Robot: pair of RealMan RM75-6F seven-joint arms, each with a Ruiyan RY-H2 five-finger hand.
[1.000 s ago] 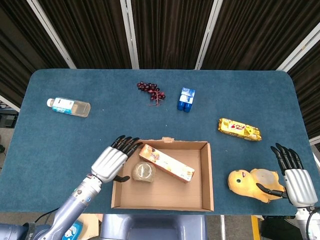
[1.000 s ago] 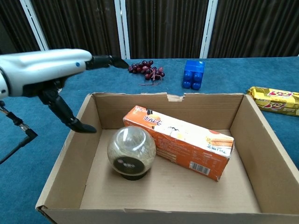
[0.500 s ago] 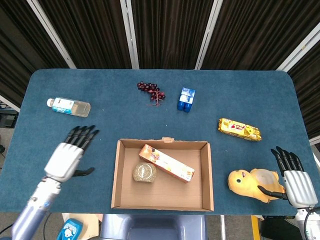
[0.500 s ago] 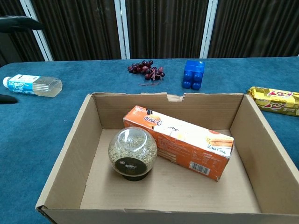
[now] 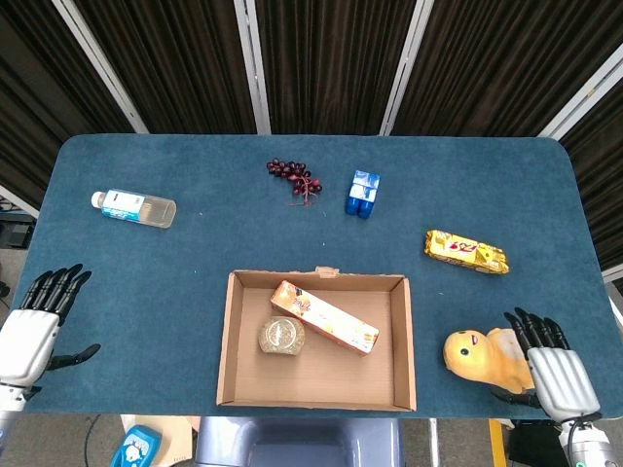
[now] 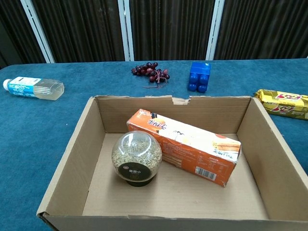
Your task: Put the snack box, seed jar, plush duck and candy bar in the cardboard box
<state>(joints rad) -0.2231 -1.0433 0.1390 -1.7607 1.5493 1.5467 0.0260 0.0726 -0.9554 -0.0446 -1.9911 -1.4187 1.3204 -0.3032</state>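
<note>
The right hand [image 5: 557, 377] sits at the table's near corner, fingers spread, against the plush duck [image 5: 489, 355]; whether it grips it is hard to tell. The candy bar [image 5: 466, 251] lies farther out from it. The left hand [image 5: 34, 328] is spread wide and empty, well apart from the cardboard box [image 5: 403, 336] holding the snack box [image 5: 325, 317] and seed jar [image 5: 280, 336].

A matt blue cloth table [image 5: 195, 282] carries a raw brown cardboard box [image 6: 79, 149] holding a glossy printed snack box [image 6: 185, 147] and a clear seed jar [image 6: 136, 156] (dark cap down); nearby lie a shiny foil candy bar [image 5: 465, 251] and a soft plush duck [image 5: 482, 357].
</note>
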